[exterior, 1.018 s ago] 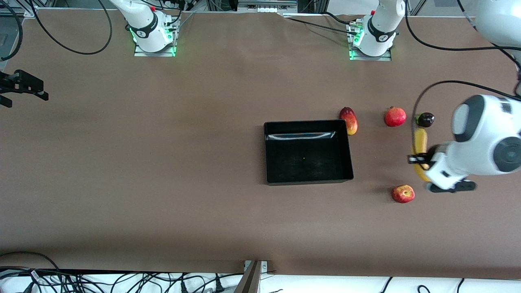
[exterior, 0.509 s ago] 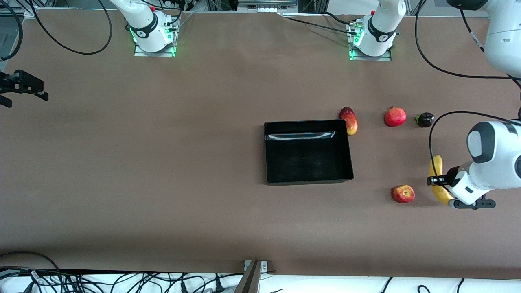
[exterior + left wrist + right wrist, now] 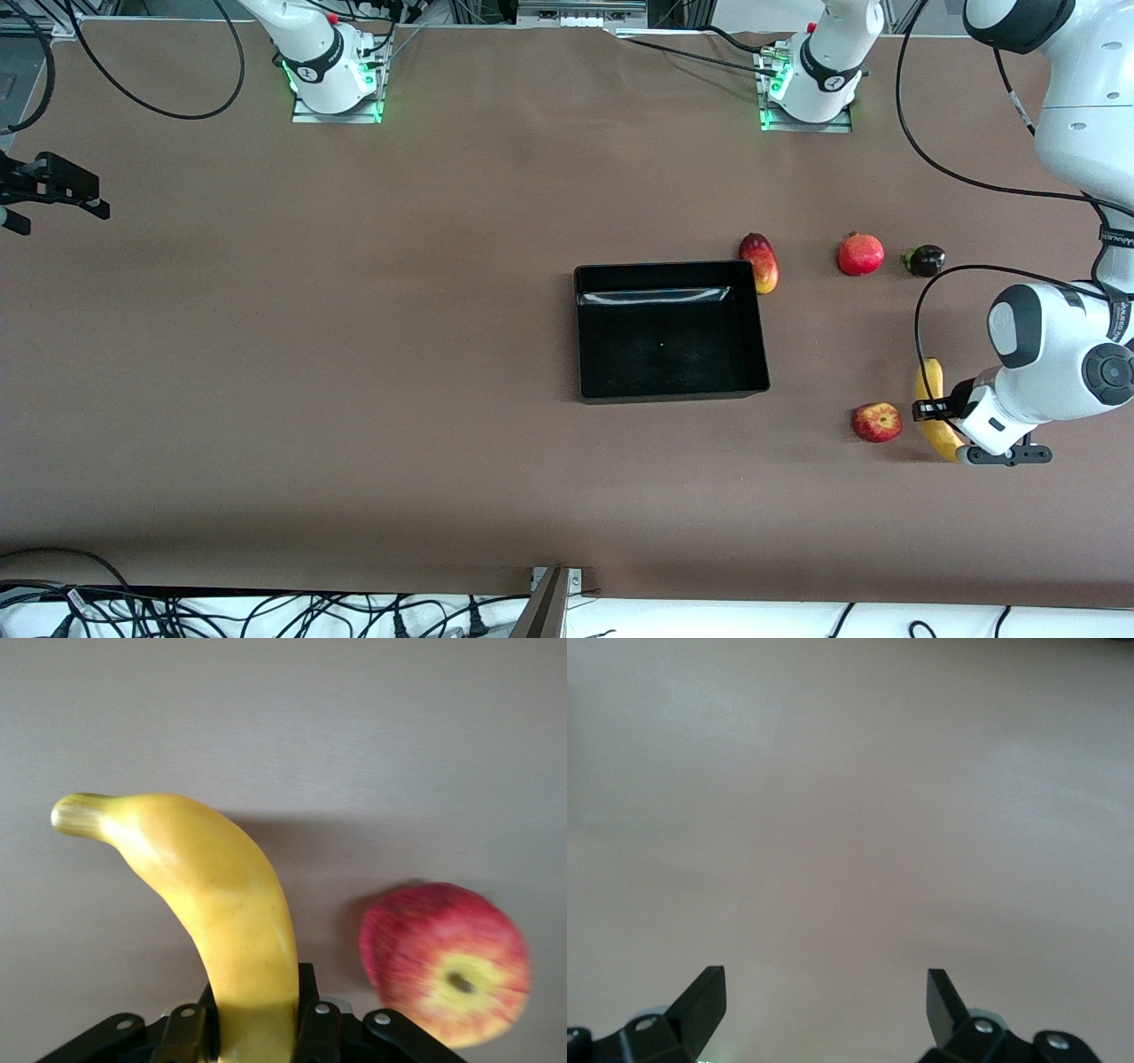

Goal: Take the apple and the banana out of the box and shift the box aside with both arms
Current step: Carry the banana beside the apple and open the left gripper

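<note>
My left gripper [image 3: 932, 410] is shut on the long yellow banana [image 3: 929, 387] and holds it just above the table, beside the small red apple [image 3: 877, 422], on the side toward the left arm's end. In the left wrist view the gripper [image 3: 254, 1020] clamps the banana [image 3: 213, 886], with the apple [image 3: 447, 961] close beside it. The black box [image 3: 578, 330] sits empty mid-table. My right gripper [image 3: 89, 206] waits at the right arm's end of the table. In the right wrist view it [image 3: 822, 997] is open and empty over bare table.
A red-yellow mango [image 3: 760, 262] lies against the box's corner on the robots' side. A pomegranate [image 3: 860, 253] and a small dark purple fruit [image 3: 926, 260] lie beside it toward the left arm's end. A black cable [image 3: 921, 310] loops above the banana.
My left gripper carried the banana from beside the dark purple fruit toward the front camera, then a little toward the apple. The right arm barely moved.
</note>
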You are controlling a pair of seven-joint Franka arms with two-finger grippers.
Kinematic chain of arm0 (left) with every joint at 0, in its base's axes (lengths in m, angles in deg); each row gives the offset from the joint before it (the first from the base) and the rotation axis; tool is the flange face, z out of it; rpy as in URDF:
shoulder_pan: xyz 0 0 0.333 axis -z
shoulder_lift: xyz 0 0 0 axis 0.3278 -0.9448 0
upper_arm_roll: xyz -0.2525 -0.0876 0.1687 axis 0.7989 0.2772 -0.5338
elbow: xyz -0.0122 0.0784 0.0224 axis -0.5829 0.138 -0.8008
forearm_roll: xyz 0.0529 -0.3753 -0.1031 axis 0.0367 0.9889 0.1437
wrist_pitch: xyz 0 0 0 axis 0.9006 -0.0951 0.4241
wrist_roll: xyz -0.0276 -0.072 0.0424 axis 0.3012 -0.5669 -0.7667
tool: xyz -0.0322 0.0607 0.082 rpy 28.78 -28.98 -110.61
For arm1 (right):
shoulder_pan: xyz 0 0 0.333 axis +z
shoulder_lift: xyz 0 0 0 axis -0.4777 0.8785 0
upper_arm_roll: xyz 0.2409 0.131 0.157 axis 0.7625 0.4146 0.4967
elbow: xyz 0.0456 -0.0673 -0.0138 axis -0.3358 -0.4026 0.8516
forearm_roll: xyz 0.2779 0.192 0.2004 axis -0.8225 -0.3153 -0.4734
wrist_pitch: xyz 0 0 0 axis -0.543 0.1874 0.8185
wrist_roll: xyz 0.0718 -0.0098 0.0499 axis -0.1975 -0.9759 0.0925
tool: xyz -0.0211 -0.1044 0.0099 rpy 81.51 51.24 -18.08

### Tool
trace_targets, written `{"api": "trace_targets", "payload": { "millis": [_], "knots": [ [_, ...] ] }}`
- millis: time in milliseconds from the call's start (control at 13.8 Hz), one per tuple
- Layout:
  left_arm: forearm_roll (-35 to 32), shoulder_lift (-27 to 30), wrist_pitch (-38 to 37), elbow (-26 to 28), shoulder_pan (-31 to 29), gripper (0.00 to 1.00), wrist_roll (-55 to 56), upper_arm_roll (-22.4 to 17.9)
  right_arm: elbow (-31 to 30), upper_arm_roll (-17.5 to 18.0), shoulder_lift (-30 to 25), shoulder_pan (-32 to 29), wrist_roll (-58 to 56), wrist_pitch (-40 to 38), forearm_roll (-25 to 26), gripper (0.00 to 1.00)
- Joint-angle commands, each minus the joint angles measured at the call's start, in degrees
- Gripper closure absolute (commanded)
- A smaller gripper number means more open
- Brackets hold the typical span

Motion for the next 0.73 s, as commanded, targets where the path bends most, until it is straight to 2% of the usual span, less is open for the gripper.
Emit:
{"api": "trace_targets", "payload": {
  "millis": [0,364,436,509,582,655],
  "knots": [
    [-3.1,-2.0,3.0,-1.6,0.2,1.0,0.2,-0.7,1.0,0.5,0.9,2.6,0.3,-0.8,0.8,0.0],
    [-4.0,-3.8,5.5,-1.5,0.3,1.0,0.3,-1.9,1.1,0.4,1.8,3.1,0.1,-3.1,0.2,0.0],
    [-4.0,-4.2,5.5,-1.6,0.5,0.79,0.2,-2.5,1.0,0.5,2.3,3.0,-0.3,-3.7,0.1,0.0],
    [-4.1,-4.2,5.8,-1.6,0.6,0.2,0.2,-3.1,1.0,0.5,2.3,2.9,-0.1,-5.9,0.2,0.0],
    [-4.5,-4.0,5.8,-1.6,0.7,0.17,0.2,-3.1,1.1,0.5,2.5,3.1,0.4,-6.1,0.1,0.0],
    [-5.6,-3.5,5.8,-1.5,0.7,0.07,0.3,-3.0,1.1,0.7,3.7,4.0,0.6,-5.9,0.1,0.0]
  ]
}}
